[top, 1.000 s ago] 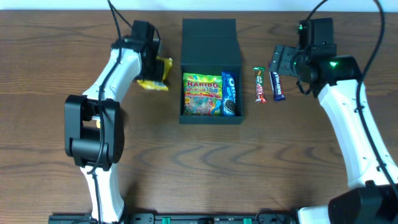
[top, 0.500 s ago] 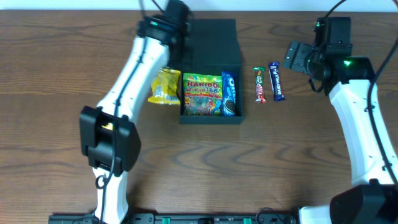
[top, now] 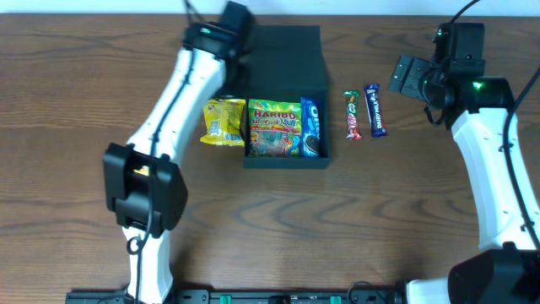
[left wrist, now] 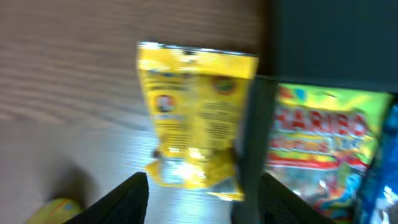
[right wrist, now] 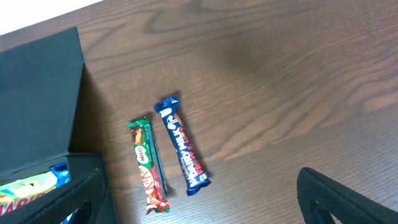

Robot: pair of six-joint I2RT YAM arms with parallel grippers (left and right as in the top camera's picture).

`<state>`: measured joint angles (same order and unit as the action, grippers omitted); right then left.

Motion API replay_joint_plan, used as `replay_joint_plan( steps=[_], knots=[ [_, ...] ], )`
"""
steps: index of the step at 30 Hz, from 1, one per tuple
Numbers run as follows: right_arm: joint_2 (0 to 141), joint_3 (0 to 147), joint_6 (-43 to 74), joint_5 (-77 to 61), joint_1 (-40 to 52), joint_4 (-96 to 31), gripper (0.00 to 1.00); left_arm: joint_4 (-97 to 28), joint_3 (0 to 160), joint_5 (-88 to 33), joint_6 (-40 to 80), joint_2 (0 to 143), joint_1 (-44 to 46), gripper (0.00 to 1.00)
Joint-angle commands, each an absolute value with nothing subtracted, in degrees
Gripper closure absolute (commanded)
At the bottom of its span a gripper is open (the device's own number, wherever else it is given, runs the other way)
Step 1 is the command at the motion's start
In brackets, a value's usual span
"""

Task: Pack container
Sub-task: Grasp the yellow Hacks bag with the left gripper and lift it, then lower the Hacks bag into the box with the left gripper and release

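Note:
The dark teal container [top: 285,159] stands mid-table with its flap lid [top: 283,52] open toward the back. Inside lie a Haribo packet [top: 272,128] and a blue Oreo packet [top: 310,127]. A yellow snack packet [top: 223,122] lies on the table against the container's left outer wall; it also shows in the left wrist view [left wrist: 193,112]. My left gripper [top: 234,40] hangs above it, open and empty [left wrist: 202,186]. My right gripper [top: 411,76] is open and empty [right wrist: 202,205], right of a green-red KitKat bar [top: 353,115] and a blue chocolate bar [top: 375,111].
The two bars lie side by side on the wood table just right of the container, also seen in the right wrist view as the KitKat [right wrist: 148,165] and the blue bar [right wrist: 181,146]. The table's far edge runs close behind the lid.
The yellow packet moved right, from the left gripper to the container's left wall. The left gripper swung up toward the back left of the container. The right gripper drifted slightly right.

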<state>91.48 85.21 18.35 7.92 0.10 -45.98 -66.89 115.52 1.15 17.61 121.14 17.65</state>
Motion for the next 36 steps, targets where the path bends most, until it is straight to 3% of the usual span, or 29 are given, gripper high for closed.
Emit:
replay_joint_plan(
  steps=[1, 11, 27, 28, 36],
  knots=[
    [91.59, 85.3, 17.5, 8.1, -0.43, -45.93, 0.02, -67.92, 116.25, -1.54, 16.05, 120.97, 14.59, 0.42],
    [91.59, 85.3, 17.54, 6.94, -0.4, -45.6, 0.02, -61.93, 102.96, -4.78, 13.63, 120.97, 12.49, 0.41],
    [91.59, 85.3, 17.78, 5.74, -0.4, -45.65, 0.01, -51.29, 91.66, -8.43, 8.88, 120.97, 13.82, 0.26],
    [91.59, 85.3, 17.78, 5.74, -0.4, -45.67, 0.01, -50.87, 91.02, -8.43, 8.91, 120.97, 13.85, 0.27],
    [91.59, 85.3, 17.76, 5.76, -0.4, -45.65, 0.01, -50.54, 90.11, -8.36, 8.99, 120.99, 13.85, 0.69]
  ],
)
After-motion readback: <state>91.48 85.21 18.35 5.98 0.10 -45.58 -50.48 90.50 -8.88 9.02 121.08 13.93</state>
